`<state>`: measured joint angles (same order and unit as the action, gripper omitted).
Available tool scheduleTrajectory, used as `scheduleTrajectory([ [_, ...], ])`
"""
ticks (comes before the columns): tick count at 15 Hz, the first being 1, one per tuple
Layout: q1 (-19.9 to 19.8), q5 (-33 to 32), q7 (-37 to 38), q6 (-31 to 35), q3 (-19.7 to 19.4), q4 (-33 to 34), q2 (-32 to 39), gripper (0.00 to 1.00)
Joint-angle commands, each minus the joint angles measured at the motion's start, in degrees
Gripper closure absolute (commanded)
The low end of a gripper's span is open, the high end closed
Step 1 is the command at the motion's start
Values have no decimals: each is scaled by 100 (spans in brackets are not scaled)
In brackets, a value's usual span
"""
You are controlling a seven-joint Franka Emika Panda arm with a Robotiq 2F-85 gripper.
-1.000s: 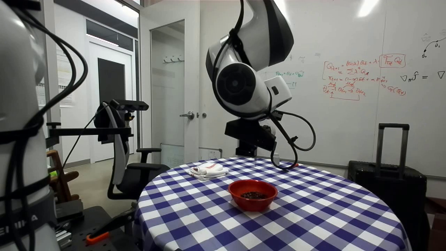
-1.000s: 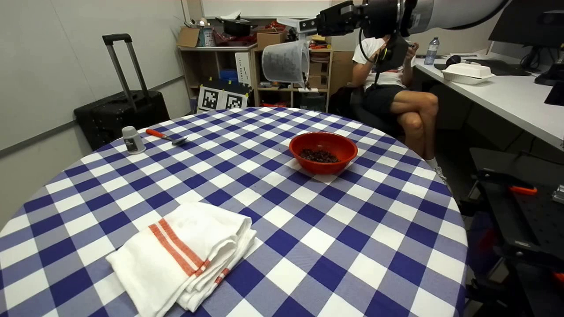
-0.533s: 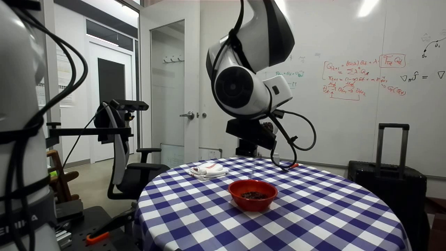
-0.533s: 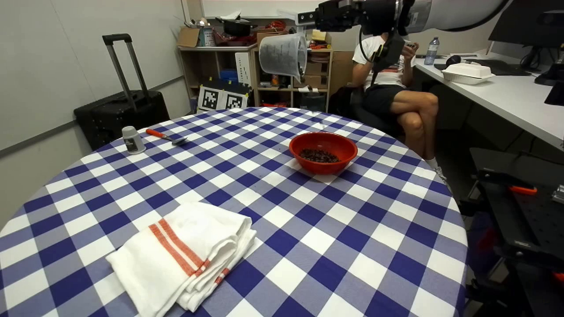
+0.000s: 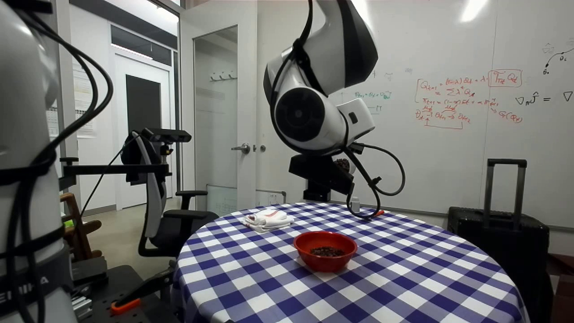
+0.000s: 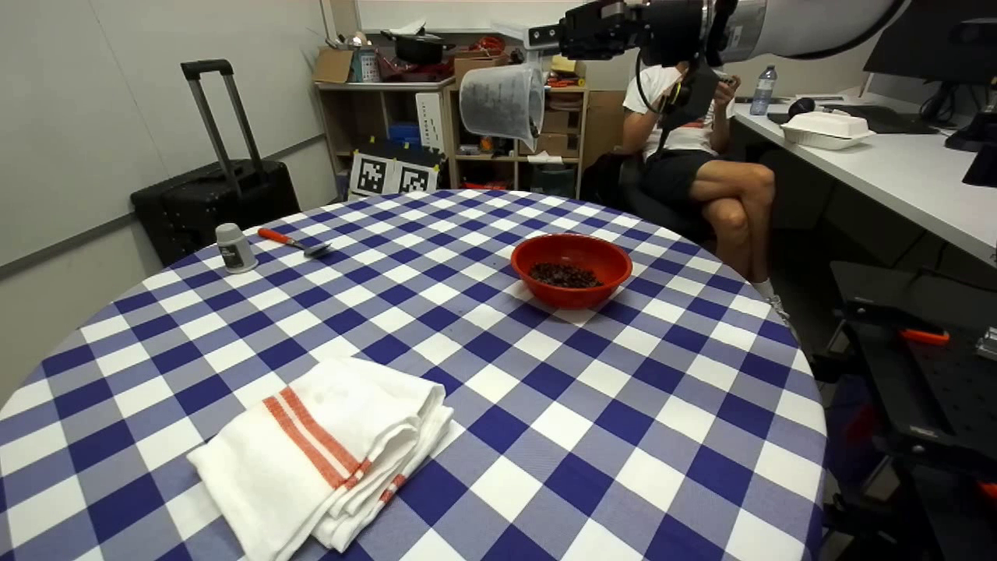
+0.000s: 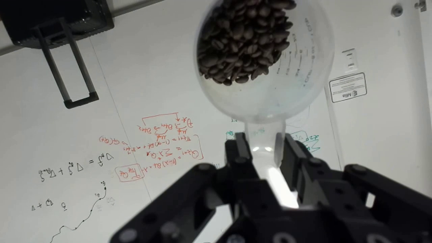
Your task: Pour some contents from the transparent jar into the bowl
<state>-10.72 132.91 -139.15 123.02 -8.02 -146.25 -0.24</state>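
Note:
The transparent jar (image 6: 500,101) is a clear cup with a handle, lying tilted nearly on its side in the air. Its mouth faces the arm side in that exterior view. Dark beans (image 7: 246,44) lie along its lower wall in the wrist view. My gripper (image 7: 265,145) is shut on the jar's handle (image 7: 265,135), one finger on each side. It also shows above the jar in an exterior view (image 6: 537,37). The red bowl (image 6: 572,298) stands upright on the table, lower than the jar, with dark beans (image 6: 562,275) inside. It also shows in an exterior view (image 5: 325,264).
A folded white towel (image 6: 327,452) lies on the checkered tablecloth (image 6: 498,483). A small grey-white container (image 6: 235,249) and a spoon with an orange handle (image 6: 284,238) lie at the far side. A person (image 6: 701,156) sits behind the table. A black suitcase (image 5: 497,237) stands beside it.
The jar has hardly moved. Faint streaks below the mouth half a second ago are gone. The bowl has not moved.

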Motion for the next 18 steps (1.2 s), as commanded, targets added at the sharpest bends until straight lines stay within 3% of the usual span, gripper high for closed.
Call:
scheduleTrajectory([
  [1, 59, -209, -188, 166, -37, -107, -90, 93],
  [4, 91, -555, -209, 763, -6, -95, -64, 93],
  [12, 477, -2134, 352, 3384, 354, 81, -238, 93],
  [18, 584, -3794, 974, 4043, 530, -29, -213, 93],
])
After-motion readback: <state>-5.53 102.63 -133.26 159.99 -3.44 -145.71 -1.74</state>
